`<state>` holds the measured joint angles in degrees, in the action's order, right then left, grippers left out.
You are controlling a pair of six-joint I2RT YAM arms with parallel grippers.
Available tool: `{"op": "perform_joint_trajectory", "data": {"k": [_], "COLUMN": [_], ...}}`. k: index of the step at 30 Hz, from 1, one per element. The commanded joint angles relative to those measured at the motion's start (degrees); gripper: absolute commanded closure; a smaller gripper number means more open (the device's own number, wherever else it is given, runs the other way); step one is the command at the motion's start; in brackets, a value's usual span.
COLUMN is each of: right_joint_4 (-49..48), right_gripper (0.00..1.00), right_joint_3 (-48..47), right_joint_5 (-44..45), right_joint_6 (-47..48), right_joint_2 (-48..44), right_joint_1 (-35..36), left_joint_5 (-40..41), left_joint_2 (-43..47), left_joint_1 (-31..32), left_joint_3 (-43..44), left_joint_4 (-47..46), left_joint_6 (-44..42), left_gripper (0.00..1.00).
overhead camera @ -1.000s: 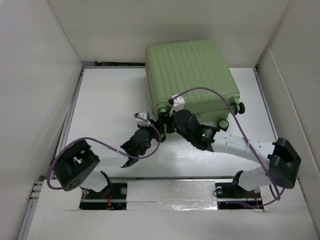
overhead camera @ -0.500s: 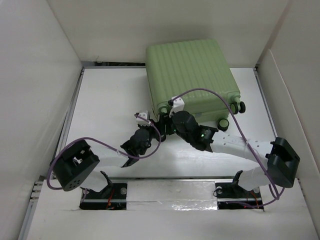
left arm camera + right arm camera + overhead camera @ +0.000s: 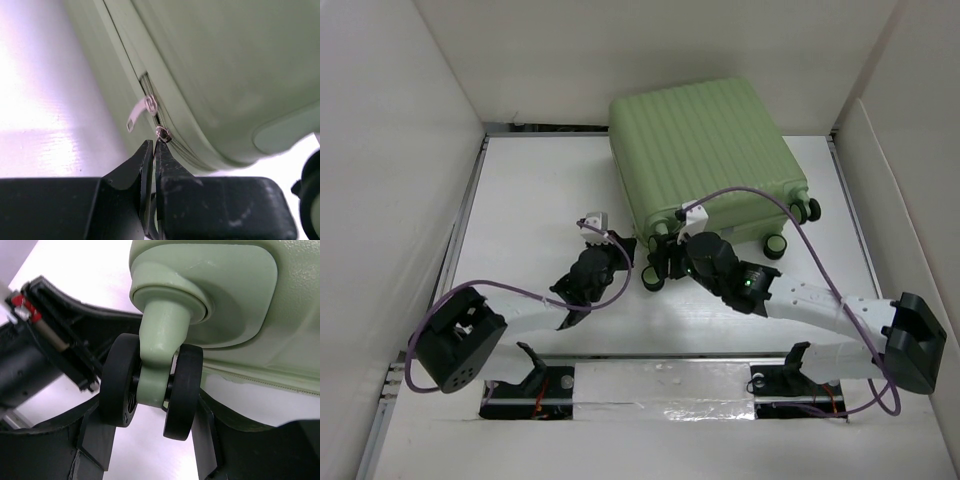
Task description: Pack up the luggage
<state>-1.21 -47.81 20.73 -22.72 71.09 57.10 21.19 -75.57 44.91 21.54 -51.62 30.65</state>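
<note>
The light-green ribbed suitcase (image 3: pixel 705 150) lies closed at the back of the table, its black wheels toward me. My left gripper (image 3: pixel 626 250) is at its near left corner. In the left wrist view the left gripper (image 3: pixel 154 146) is shut on a small metal zipper pull (image 3: pixel 162 134) on the suitcase's side seam (image 3: pixel 150 97). A second zipper pull (image 3: pixel 138 113) hangs free just above. My right gripper (image 3: pixel 658 266) is shut around the near left double wheel (image 3: pixel 150 390), one finger (image 3: pixel 95 437) on each side, under the suitcase's green corner (image 3: pixel 210 295).
White walls enclose the table on the left, back and right. Two more wheels (image 3: pixel 808 209) stick out at the suitcase's near right corner. Purple cables loop over both arms. The left arm's wrist (image 3: pixel 45 345) is close beside the right gripper.
The right gripper has drawn the wheel toward me, and the suitcase has turned a little. The left wrist has shifted left and back, still at the suitcase's corner.
</note>
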Motion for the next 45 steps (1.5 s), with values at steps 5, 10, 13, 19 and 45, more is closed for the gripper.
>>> {"op": "perform_joint_trajectory", "data": {"k": [5, 10, 13, 19, 45], "right_joint_4": [-1.6, -2.7, -3.4, -4.8, 14.2], "right_gripper": [1.00, 1.00, 1.00, 1.00, 0.00], "right_joint_3": [0.2, -0.4, -1.9, -6.4, -8.3], "right_joint_5": [1.4, -0.1, -0.3, -2.3, 15.1], "right_joint_6": [2.2, 2.3, 2.9, 3.9, 13.4], "right_joint_2": [-5.5, -3.9, -2.4, 1.0, -33.1], "right_joint_1": [0.2, 1.3, 1.9, 3.0, 3.6], "left_joint_5": [11.9, 12.1, 13.3, 16.2, -5.1], "left_joint_2": [-4.0, -8.0, -6.1, 8.2, 60.7], "left_joint_1": [-10.1, -10.9, -10.9, -11.4, -10.0], "left_joint_3": [5.0, 8.7, 7.8, 3.9, 14.0], "left_joint_4": [4.9, 6.0, 8.0, 13.7, 51.5], "left_joint_6": [-2.2, -1.1, 1.3, 6.2, 8.7], "left_gripper": [1.00, 1.00, 0.93, 0.23, 0.01]}}
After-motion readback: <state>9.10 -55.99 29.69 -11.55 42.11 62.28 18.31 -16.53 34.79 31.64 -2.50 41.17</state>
